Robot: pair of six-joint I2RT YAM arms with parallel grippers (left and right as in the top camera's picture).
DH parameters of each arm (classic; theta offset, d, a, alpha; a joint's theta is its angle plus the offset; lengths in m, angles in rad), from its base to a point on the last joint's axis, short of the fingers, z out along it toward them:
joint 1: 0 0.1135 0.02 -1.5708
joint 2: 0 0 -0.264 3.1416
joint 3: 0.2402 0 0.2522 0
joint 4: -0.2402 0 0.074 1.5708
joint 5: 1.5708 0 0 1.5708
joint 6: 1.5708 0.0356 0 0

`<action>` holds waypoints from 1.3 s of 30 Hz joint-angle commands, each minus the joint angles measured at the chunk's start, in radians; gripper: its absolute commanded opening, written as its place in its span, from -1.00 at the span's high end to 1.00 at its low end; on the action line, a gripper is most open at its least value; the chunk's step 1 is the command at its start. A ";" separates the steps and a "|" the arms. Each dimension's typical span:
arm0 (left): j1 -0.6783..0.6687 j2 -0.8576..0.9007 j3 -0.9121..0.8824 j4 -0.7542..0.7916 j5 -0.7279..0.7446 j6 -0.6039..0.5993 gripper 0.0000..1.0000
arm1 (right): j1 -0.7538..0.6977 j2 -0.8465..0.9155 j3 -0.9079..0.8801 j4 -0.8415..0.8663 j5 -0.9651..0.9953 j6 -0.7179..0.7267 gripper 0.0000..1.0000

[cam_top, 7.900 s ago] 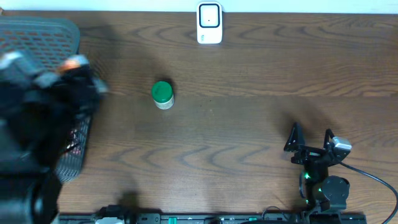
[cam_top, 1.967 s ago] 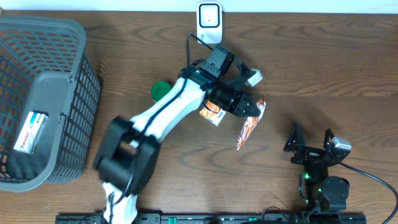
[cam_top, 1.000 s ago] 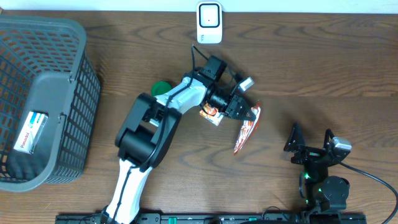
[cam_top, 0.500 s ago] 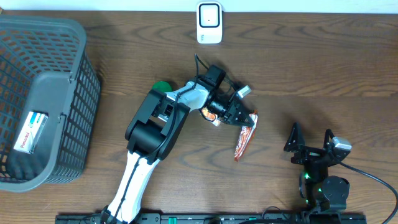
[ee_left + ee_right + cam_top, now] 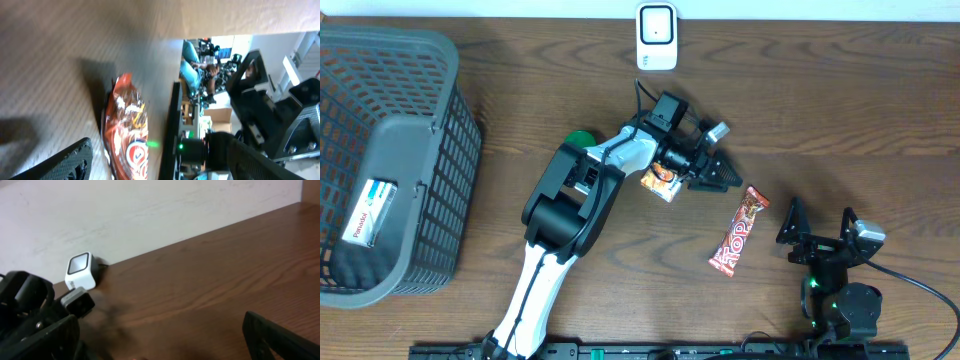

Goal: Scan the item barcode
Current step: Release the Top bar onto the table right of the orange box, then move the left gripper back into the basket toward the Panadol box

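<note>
the snack bar (image 5: 739,231) isn't dangling from the left gripper (image 5: 718,176) anymore, it's lying flat on the table (image 5: 840,120) a bit off from the fingertips, label up. the jaws are pinched shut a second back and now they're spread wide with nothing in them.

The left tool (image 5: 160,167) stands wide open, its two dark fingers (image 5: 75,160) poking in from the bottom corners of the view with nothing between them. Beyond the gap, a red and orange snack wrapper (image 5: 127,125) lies flat on the wood-grain counter (image 5: 75,40), clear of both fingers, with a soft shadow (image 5: 95,80) just beside it. The wrapper's print shows a white and red roundel, but the lettering is too blurred to read. A black rail (image 5: 172,125) runs along the counter's edge just past the wrapper, and a green light (image 5: 181,147) glows beside it. The black right arm (image 5: 270,115) stands behind that edge.
</note>
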 commanded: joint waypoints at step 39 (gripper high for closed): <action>1.130 -1.161 -0.024 -0.912 -1.572 -0.439 -0.94 | -0.008 -0.005 -0.001 -0.004 0.002 -0.011 -0.98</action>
